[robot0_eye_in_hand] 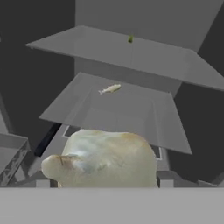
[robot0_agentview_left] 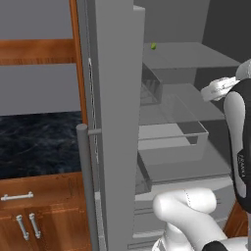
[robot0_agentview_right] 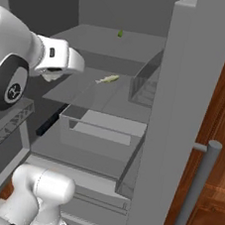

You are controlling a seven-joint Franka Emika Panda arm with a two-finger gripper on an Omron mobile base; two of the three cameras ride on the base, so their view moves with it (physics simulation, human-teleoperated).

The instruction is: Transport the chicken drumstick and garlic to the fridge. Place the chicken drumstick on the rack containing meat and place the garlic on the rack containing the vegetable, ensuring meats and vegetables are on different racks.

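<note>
Garlic (robot0_eye_in_hand: 105,159): off-white bulb, closest to the hand camera, held between the gripper (robot0_eye_in_hand: 105,186) jaws, in front of the open fridge (robot0_agentview_left: 115,98). Uppermost shelf (robot0_eye_in_hand: 144,54): one tiny green item (robot0_eye_in_hand: 130,39) near the back. Second shelf (robot0_eye_in_hand: 127,109): one small pale fish-like item (robot0_eye_in_hand: 110,89).

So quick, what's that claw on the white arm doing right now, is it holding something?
Gripper: closed on the off-white pointed garlic bulb, held in front of the open grey steel fridge.
</note>
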